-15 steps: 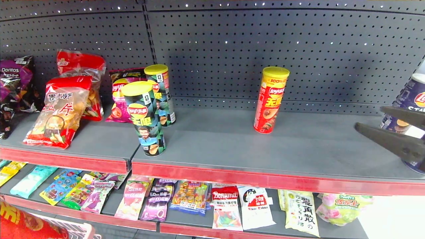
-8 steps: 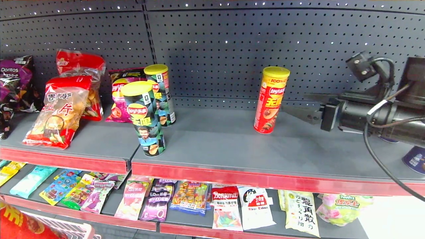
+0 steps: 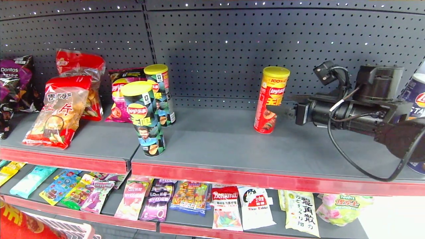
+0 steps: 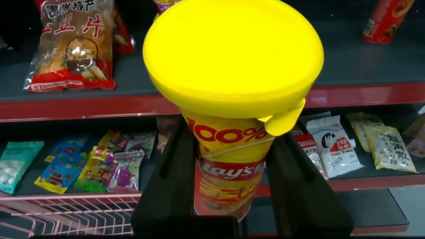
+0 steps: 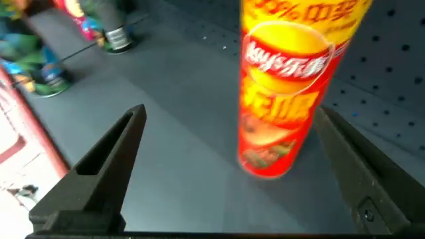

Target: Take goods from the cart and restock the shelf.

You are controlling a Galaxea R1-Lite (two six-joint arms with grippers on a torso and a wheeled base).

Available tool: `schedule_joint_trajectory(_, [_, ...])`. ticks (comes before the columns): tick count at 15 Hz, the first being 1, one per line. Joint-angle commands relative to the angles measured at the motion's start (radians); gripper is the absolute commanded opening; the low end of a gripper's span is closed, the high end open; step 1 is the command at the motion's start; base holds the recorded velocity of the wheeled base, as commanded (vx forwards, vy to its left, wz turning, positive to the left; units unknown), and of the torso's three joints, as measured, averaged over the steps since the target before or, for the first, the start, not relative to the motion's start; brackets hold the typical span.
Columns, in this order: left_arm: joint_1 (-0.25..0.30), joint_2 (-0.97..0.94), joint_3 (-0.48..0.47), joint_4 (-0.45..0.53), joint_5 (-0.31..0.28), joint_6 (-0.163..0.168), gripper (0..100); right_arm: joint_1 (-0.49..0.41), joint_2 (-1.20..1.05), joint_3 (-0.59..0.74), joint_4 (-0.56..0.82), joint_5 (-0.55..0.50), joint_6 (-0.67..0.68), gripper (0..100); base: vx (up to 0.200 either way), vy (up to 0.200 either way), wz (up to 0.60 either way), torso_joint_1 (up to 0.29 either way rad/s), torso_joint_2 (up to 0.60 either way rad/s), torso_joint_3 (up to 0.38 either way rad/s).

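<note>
1. As the right arm sweeps in from the shelf's (image 3: 215,142) right end, the right gripper (image 5: 229,113) arrives at the red can (image 3: 270,99), jaws spread wide, one on each side.
2. That reads as a grasp lining up, probably to reposition this can; no contact can be made out yet.
3. The red can stands upright mid-shelf near the back panel, yellow lid on, well apart from the dark cans (image 3: 146,116) to its left.
4. Meanwhile the left gripper (image 4: 232,176) is clamped on a second yellow-lidded can (image 4: 232,53), held upright before the shelves and not yet placed.
</note>
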Motion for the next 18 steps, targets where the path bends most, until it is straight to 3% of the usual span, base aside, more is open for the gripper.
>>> schedule_joint_trajectory(1, [0.0,0.002,0.0,0.0,0.0,0.001,0,-0.026,0.084,-0.07,-0.005,0.014,0.0,100,0.0,0.0,0.0,0.0,0.0,0.0])
schedule_joint_trajectory(13, [0.0,0.002,-0.002,-0.001,0.0,0.003,0,-0.063,0.213,-0.252,0.001,0.144,-0.06,100,0.0,0.0,0.0,0.0,0.0,0.0])
schedule_joint_trajectory(14, [0.0,0.002,-0.002,0.0,0.0,0.004,0,-0.06,0.215,-0.252,0.003,0.152,-0.06,0,0.0,0.0,0.0,0.0,0.0,0.0])
schedule_joint_trajectory(18, [0.0,0.003,0.0,0.0,0.0,0.003,0,-0.052,0.246,-0.282,0.001,0.155,-0.062,0,0.0,0.0,0.0,0.0,0.0,0.0])
